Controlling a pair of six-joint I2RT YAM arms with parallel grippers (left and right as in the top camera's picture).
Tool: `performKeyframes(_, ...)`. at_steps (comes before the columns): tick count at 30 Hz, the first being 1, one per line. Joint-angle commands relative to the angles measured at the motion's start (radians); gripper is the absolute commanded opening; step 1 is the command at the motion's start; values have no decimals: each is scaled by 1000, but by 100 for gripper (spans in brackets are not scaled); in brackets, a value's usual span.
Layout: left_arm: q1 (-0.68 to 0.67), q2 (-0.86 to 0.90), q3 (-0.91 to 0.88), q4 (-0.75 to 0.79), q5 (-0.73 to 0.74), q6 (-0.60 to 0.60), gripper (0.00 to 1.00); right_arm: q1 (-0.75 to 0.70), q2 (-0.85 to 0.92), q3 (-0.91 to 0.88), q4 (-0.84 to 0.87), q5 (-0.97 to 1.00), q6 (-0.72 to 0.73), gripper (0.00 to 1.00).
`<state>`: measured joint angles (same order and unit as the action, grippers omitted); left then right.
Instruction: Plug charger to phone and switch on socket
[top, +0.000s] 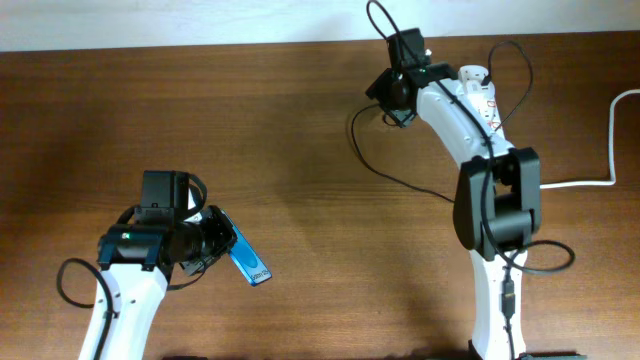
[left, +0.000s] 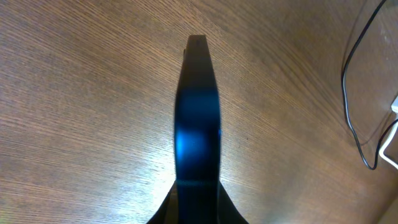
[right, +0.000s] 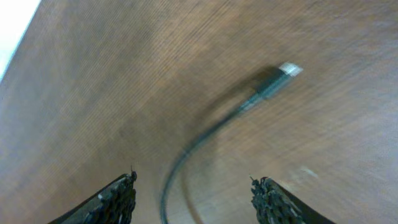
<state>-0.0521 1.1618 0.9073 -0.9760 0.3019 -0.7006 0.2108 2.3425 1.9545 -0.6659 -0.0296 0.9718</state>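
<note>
My left gripper (top: 222, 250) is shut on the phone (top: 249, 263), a slim slab with a blue screen, and holds it tilted above the table at the lower left. In the left wrist view the phone (left: 198, 112) stands edge-on between the fingers. My right gripper (top: 396, 108) is open and empty at the far side of the table, above the charger's thin black cable (top: 400, 183). In the right wrist view the cable (right: 186, 152) runs between the open fingers (right: 194, 193) to its small plug tip (right: 287, 70), which lies on the table. The white socket (top: 480, 90) with red markings lies partly under the right arm.
A thick white cord (top: 612, 135) runs along the right edge of the table. The black cable (left: 353, 118) loops across the wood between the arms. The table's far edge meets a white wall behind the right gripper.
</note>
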Motion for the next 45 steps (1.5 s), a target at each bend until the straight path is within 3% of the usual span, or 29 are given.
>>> performKeyframes(1,3,-2,6,5,7,-3,0,-2,54,25,66,-22,103,61)
performKeyframes(3,3,-2,6,7,3,-3,0,-3,70,24,67,-6,160,55)
performKeyframes(11,3,-2,6,20,-11,-3,0,-4,151,24,102,89,190,52)
performKeyframes(17,3,-2,6,19,-10,-3,0,-4,202,23,68,56,189,29)
performKeyframes(20,3,-2,6,19,-10,-3,0,-4,202,22,34,57,174,23)
performKeyframes(24,3,-2,6,12,-6,-3,0,-4,202,23,34,32,-43,10)
performKeyframes(30,3,-2,6,13,9,-3,0,-4,188,23,7,-95,-346,4)
performKeyframes(35,3,-2,6,13,16,-3,0,12,135,23,-212,-95,-462,4)
performKeyframes(41,3,-2,6,13,16,-3,0,109,102,23,-664,-143,-706,5)
performKeyframes(45,3,-2,6,12,16,-3,0,218,102,23,-726,-140,-728,4)
